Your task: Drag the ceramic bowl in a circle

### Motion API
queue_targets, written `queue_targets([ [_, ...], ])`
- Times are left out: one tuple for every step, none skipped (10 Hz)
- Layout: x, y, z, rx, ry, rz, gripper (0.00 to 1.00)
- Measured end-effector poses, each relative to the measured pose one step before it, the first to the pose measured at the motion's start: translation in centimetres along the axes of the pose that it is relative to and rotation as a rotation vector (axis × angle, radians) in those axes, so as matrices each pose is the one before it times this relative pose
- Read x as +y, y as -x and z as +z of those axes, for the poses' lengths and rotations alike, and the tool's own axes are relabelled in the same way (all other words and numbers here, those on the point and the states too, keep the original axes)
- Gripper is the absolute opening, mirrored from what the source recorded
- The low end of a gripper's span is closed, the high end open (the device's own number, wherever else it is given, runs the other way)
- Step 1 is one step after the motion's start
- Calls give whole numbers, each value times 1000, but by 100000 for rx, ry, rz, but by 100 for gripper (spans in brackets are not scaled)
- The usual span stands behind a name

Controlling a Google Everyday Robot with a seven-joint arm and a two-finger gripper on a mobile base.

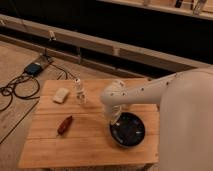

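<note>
The ceramic bowl [129, 131], wide, glossy and black, sits on the right part of the wooden table [75, 145]. My white arm reaches in from the right and bends down over it. The gripper [114, 121] is down at the bowl's left rim and is shut on that rim. The fingers show below the wrist, reaching down to the rim.
A small clear bottle [80, 92] stands at the table's back middle, with a pale sponge-like block [61, 95] to its left. A reddish-brown object [64, 125] lies at the left middle. Cables and a blue device [34, 68] lie on the floor at left.
</note>
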Motion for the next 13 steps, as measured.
queue_targets([
  [683, 85, -342, -783, -284, -1968, 0],
  [772, 125, -241, -864, 188, -1958, 0],
  [1364, -58, -286, -695, -10, -3472, 0],
  [1093, -114, -155, -314, 251, -2632, 0],
  [1320, -255, -102, -9, 107, -3305, 0],
  [1536, -402, -12, 213, 201, -4046, 0],
  [1744, -616, 79, 487, 155, -4898, 0],
  [1182, -464, 29, 322, 206, -3459, 0],
  [1308, -739, 107, 719, 90, -4214, 0],
  [1061, -846, 165, 801, -222, -4360, 0],
  [683, -979, 246, 1069, -334, -3673, 0],
  [302, -1259, 312, 1387, -615, -3324, 0],
  [-126, -1728, 283, 1577, -740, -2930, 0],
])
